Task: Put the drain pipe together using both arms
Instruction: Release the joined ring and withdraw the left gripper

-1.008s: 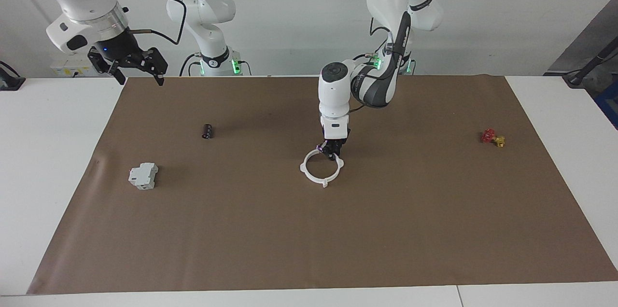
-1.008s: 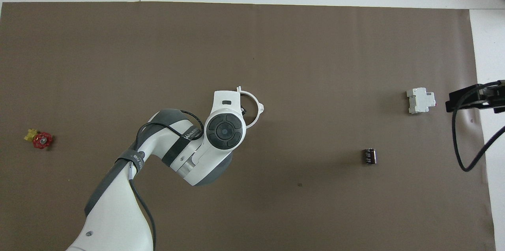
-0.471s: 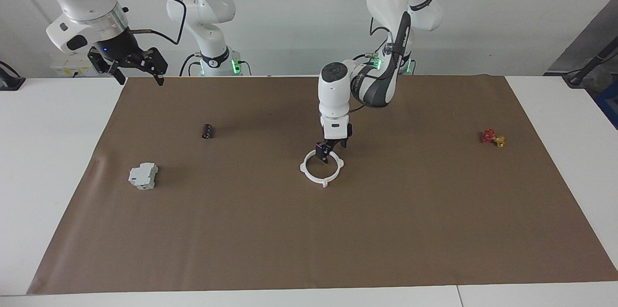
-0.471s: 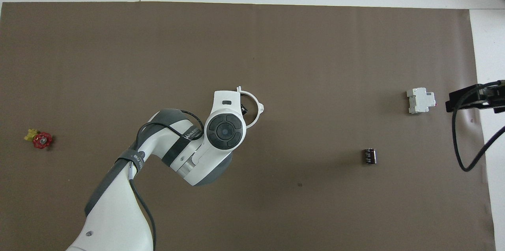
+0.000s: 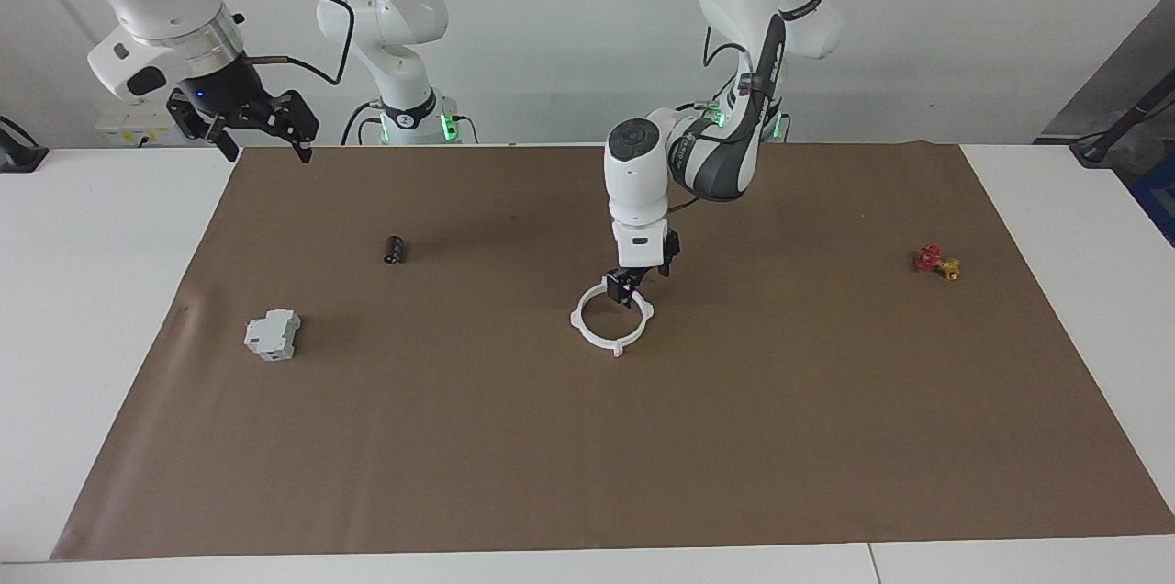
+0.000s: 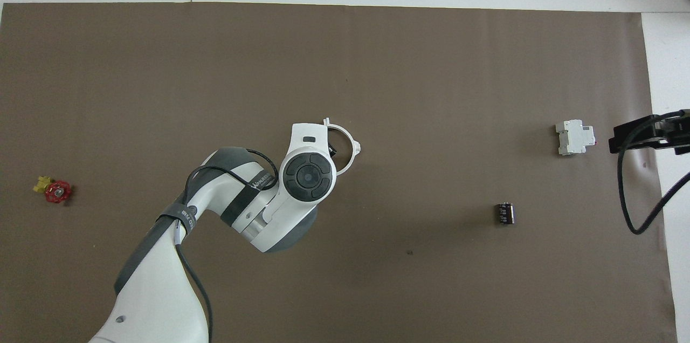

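I see the drain pipe [image 5: 612, 320] lying as one closed white ring mid-mat, directly under my left gripper [image 5: 640, 280], which hangs released just above its robot-side arc, gripping nothing. Right gripper [image 5: 246, 126] waits spread open, empty, over the mat edge at its own end. Arm lettering too small to read.

Left arm [image 6: 253, 213] over ring [image 6: 353, 144] — mid-mat.

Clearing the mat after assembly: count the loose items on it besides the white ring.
3. Grey-white boxy block and small dark cylinder toward the right arm's end; red-and-yellow valve toward the left arm's end.
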Tool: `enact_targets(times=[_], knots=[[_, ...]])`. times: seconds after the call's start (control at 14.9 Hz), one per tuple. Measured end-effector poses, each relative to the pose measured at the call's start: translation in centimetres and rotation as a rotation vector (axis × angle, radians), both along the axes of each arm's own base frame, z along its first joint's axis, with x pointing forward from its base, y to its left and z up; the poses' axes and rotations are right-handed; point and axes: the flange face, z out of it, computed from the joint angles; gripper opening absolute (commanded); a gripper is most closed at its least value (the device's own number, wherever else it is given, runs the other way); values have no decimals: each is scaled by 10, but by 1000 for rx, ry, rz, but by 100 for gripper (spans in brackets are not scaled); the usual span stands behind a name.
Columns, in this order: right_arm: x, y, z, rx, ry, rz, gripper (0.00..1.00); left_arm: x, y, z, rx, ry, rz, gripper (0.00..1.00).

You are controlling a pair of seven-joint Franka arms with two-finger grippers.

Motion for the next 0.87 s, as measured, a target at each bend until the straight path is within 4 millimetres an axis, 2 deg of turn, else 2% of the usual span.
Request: enact_targets(times=[0.07,0.2,0.4,0.54,0.67,0.87], knots=[[0,0,0,0,0,0,100,11,11,17,15,13,-20,100],[0,0,0,0,0,0,100,32,45,58,22,20,-29,100],[0,0,0,0,0,0,100,41,105,111,40,63,-93,100],[0,0,0,0,0,0,100,42,135,131,51,98,-169,100],[0,0,0,0,0,0,100,48,165,141,54,120,-220,100],[0,0,0,0,0,0,100,59,222,158,16,144,-282,100]])
